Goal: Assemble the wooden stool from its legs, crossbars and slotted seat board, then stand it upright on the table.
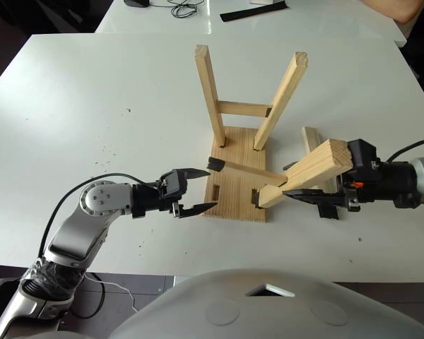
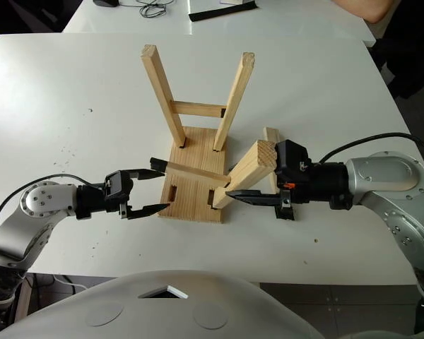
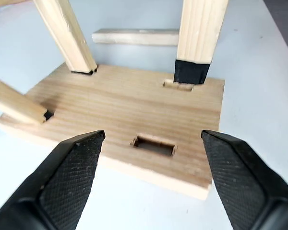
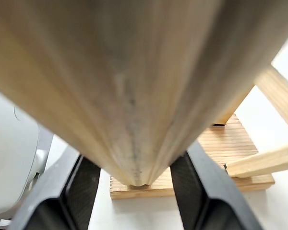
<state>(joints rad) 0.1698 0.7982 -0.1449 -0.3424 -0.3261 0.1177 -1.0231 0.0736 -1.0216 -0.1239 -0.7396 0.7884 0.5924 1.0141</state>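
Left gripper (image 1: 210,188), spread wide and empty, faces the seat board's (image 1: 234,201) vacant slot (image 3: 155,145). Right gripper (image 1: 292,189) clamps a tilted leg (image 1: 312,167); a black-tipped crossbar (image 1: 242,169) slants over the board between them.

Left gripper (image 1: 210,188) fingers wide apart; right gripper (image 1: 294,189) fingers tight around a leg (image 1: 318,164).

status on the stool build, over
Left hand open by the seat board. Right hand shut on third leg, end at near slot. Two legs standing in board.
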